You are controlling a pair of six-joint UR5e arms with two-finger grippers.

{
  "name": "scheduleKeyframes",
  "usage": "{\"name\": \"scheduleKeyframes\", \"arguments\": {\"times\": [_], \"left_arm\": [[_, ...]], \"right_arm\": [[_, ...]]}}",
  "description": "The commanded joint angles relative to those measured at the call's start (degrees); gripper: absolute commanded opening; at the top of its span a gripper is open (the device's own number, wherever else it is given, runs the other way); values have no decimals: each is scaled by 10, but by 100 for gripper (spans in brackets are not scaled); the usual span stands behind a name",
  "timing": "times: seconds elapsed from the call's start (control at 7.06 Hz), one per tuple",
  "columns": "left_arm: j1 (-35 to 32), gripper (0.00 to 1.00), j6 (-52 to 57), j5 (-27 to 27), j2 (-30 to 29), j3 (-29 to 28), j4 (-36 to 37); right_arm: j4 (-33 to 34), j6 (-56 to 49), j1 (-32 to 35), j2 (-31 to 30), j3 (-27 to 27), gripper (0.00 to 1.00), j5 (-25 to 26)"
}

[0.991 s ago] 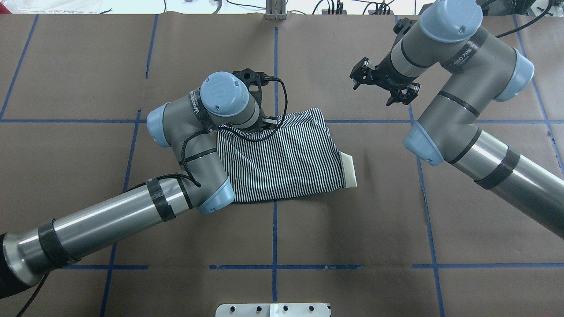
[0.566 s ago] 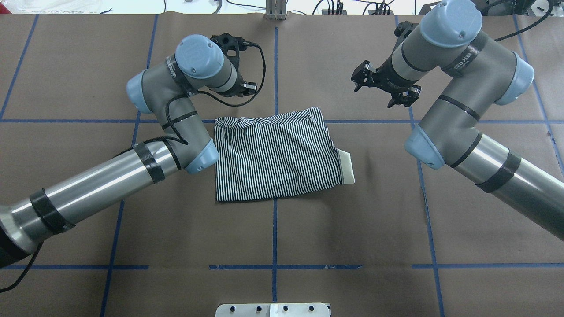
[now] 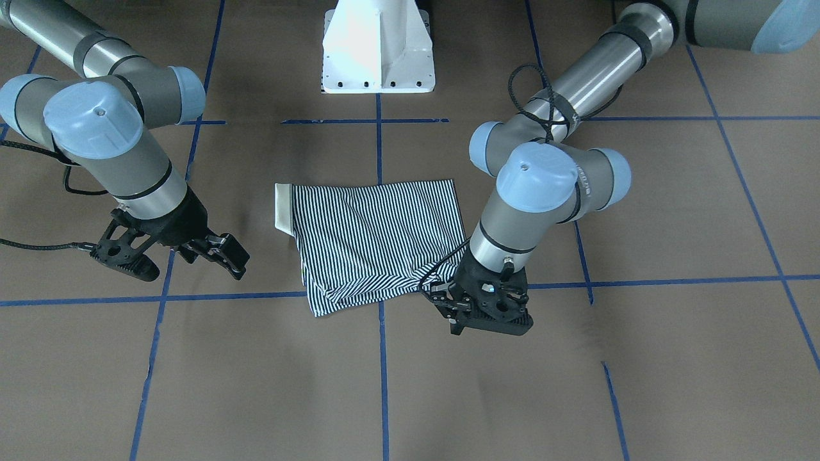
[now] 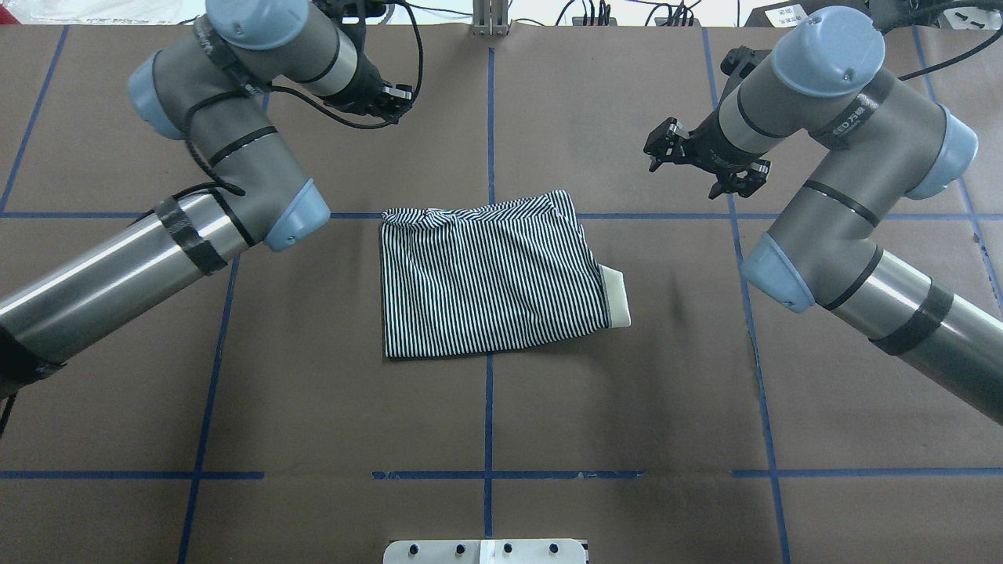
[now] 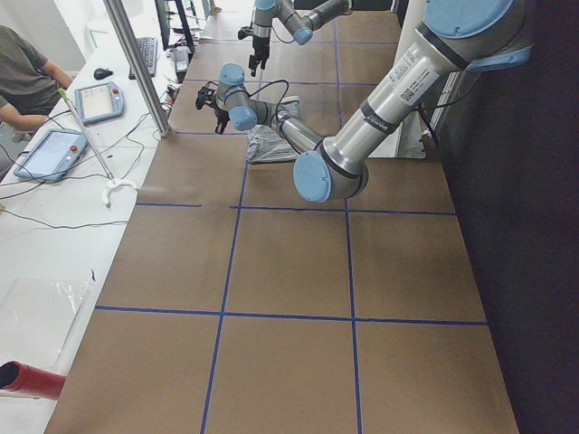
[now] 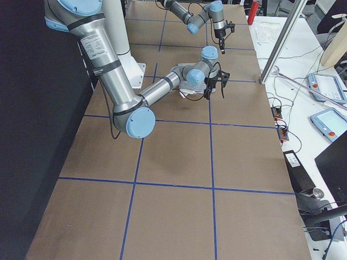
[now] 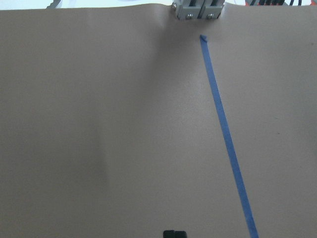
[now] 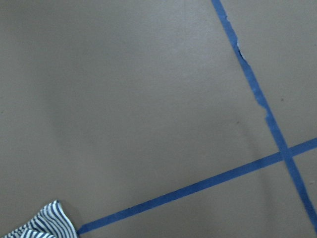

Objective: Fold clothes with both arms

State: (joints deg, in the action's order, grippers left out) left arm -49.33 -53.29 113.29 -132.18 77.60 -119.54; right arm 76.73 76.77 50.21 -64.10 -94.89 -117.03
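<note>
The striped polo shirt (image 4: 490, 274) lies folded into a rough rectangle at the table's middle, and its cream collar (image 4: 617, 296) pokes out on the right. Neither gripper touches it. My left gripper (image 4: 389, 92) hangs over bare table beyond the shirt's far left corner, partly hidden by its own wrist. Its fingertips (image 7: 174, 233) sit together in the left wrist view, shut on nothing. My right gripper (image 4: 701, 163) hovers open beyond the shirt's far right corner, also empty. A striped corner (image 8: 42, 223) shows in the right wrist view.
Blue tape lines (image 4: 488, 368) grid the brown table cover. The white pedestal base (image 3: 378, 57) stands at the robot's edge. A metal bracket (image 4: 490, 19) sits at the far edge. A person (image 5: 23, 68) sits at a side desk with tablets (image 5: 99, 99).
My left arm has lifted off the shirt's far left corner and swung away to the far left. The shirt stays flat. My right gripper has drifted slightly to the right.
</note>
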Motion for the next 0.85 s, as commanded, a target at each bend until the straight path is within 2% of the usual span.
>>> {"name": "scheduleKeyframes", "arguments": {"times": [0.0,0.14,0.28,0.42,0.57,0.71], "left_arm": [[-63,0,91,50,159,156,8],[-114,0,160,96,213,177,7],[-169,0,231,116,281,199,8],[-223,0,301,127,323,200,18],[-267,0,362,127,337,200,86],[-325,0,421,129,348,206,170]], "right_arm": [[0,-139,49,-78,-33,100,-13],[0,-227,95,-121,-40,100,-34],[-1,-331,158,-170,-43,100,-75],[3,-446,224,-217,-46,100,-111],[9,-565,297,-260,-43,100,-134],[18,-637,343,-300,-46,100,-144]]}}
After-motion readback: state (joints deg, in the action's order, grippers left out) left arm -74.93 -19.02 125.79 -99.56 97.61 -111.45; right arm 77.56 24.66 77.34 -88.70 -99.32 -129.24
